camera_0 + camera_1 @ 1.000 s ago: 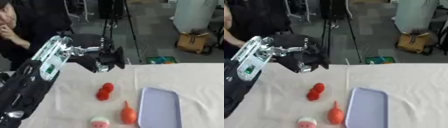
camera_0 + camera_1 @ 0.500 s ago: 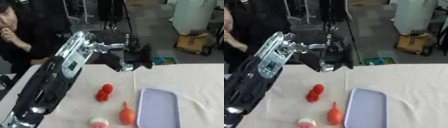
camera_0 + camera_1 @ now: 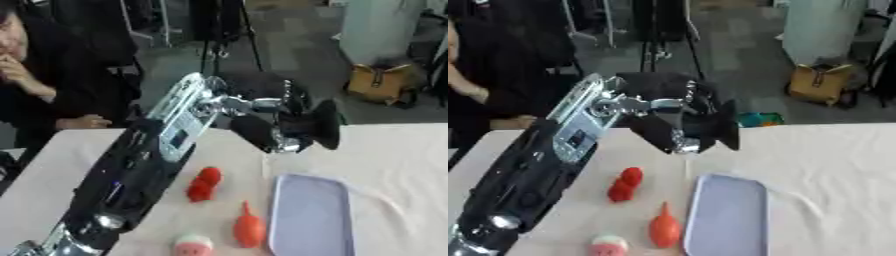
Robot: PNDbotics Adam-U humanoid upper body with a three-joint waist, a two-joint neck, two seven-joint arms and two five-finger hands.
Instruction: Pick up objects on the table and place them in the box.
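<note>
While the left arm (image 3: 149, 170) rises from the seven o'clock corner of the view toward the centre, its black-and-silver length crosses over the near left part of the white-clothed table (image 3: 402, 150). At its end, the left hand (image 3: 293, 127) hangs in the air above the cloth, just above the middle of the picture; its dark fingers (image 3: 325, 125) are curved and a little apart, and whether they close on anything I cannot tell, since the view there is blurred.

Below the hand, at about seven o'clock from it, lies a red lumpy object (image 3: 204, 184) on the cloth, close beside the arm. At six o'clock from that piece, near the bottom edge, sits a small round object (image 3: 193, 246), pink and pale. Just to its right, at about three o'clock from it, lies an orange bulb-shaped object (image 3: 248, 227) with its thin tip pointing toward twelve o'clock. Just beside the bulb shape, at its three o'clock, is the pale lilac tray (image 3: 313, 215) with rounded corners, which lies flat and holds nothing; it sits at about six o'clock from the hand. All three small pieces rest on the cloth outside the tray.
</note>
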